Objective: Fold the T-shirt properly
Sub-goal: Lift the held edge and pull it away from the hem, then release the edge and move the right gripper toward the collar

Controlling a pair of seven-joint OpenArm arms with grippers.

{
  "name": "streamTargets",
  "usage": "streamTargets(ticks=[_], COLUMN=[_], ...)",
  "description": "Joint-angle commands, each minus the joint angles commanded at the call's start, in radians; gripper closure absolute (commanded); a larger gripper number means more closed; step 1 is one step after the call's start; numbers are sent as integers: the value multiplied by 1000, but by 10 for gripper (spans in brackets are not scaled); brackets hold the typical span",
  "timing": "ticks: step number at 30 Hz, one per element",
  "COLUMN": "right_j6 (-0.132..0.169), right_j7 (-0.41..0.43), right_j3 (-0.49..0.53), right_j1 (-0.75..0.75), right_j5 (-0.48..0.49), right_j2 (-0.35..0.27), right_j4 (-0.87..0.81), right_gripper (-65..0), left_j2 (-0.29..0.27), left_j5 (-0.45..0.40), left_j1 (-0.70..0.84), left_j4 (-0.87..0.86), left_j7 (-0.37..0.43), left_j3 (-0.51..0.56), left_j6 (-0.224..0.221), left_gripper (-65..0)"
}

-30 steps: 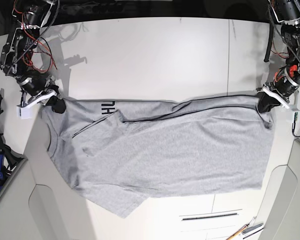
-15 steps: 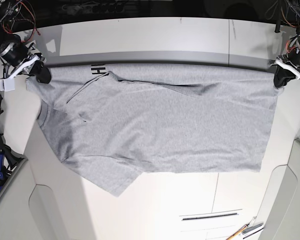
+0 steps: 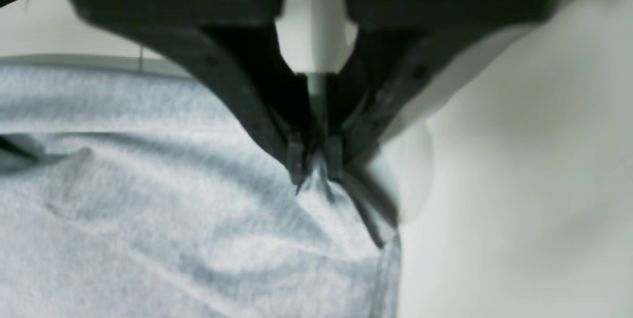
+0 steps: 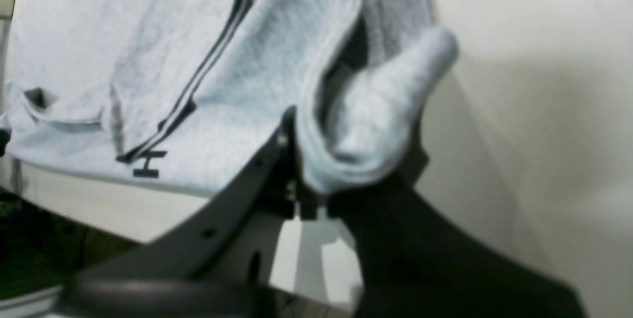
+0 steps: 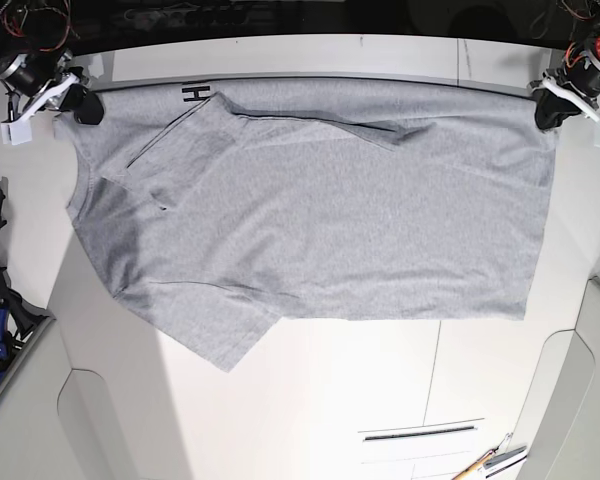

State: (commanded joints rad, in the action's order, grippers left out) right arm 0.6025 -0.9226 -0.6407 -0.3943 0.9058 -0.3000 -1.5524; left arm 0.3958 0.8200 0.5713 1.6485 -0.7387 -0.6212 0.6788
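Right gripper [image 5: 80, 103], at the bench's [image 5: 310, 410] far left corner, is clenched on the T-shirt's [image 5: 320, 220] shoulder; left gripper [image 5: 546, 110], at the far right corner, is clenched on its hem. The shirt lies along the far edge, long axis left–right, neck leftward. Equal tension and level grippers should keep the edge straight.

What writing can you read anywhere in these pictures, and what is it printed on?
"H": black block letter at the far edge of the T-shirt, seen from the base view at and from the right wrist camera.
Any further letters are hidden under the folded cloth.
No other text, label or number is readable.
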Motion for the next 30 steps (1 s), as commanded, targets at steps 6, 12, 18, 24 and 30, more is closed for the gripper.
streamTargets(ticks=[6,12,18,24,30], right_j6=[-1,-4,-4,-5,-16], right_j7=[-19,-17,0,62,92], right_j3=[-9,-21,-21,-125,-198], right_j1=[-34,-38,-38,16,126], right_j5=[20,15,14,18,5], right_j2=[-40,-46,-47,-47,-83], right_j4=[0,0,0,0,0], right_gripper=[0,0,-313,-313,-313], left_j2=[-13,-22,-25,-29,-28], left_j5=[82,82,119,238,354], left_j1=[29,31,30,25,24], left_j4=[0,0,0,5,10], left_j7=[-22,-22,5,-180,-182], left_j3=[0,-1,-1,-109,-298], left_j6=[19,19,19,19,19], left_gripper=[0,0,-158,-201,-259])
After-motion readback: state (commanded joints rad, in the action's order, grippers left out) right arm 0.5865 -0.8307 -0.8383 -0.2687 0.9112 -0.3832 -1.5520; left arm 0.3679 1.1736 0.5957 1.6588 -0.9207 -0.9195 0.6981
